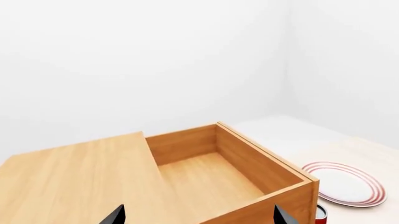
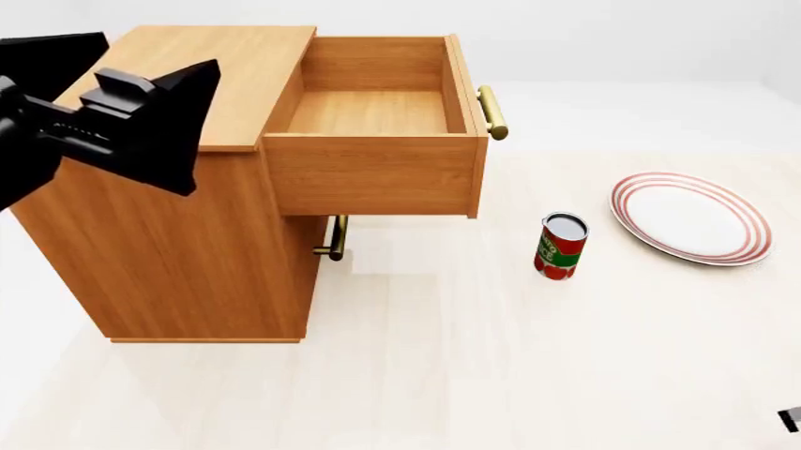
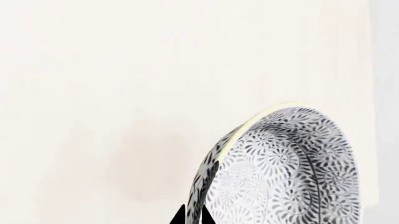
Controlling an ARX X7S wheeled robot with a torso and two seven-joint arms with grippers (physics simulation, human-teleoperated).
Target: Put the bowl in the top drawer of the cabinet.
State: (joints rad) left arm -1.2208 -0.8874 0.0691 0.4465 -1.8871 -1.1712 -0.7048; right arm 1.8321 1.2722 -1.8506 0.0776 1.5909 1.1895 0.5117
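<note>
Close under the right gripper (image 3: 192,217), the bowl (image 3: 293,172) hangs tilted on edge, rim pinched between nearly closed tips; speckled grey pattern, pale rim. It is out of the head view. Carry step, I judge: next, a lift over the open top drawer (image 2: 373,112). Farther off, smooth boxy wooden cabinet (image 2: 175,234), brass bar handle (image 2: 492,112). Left gripper (image 1: 198,215) spread wide, empty.
</note>
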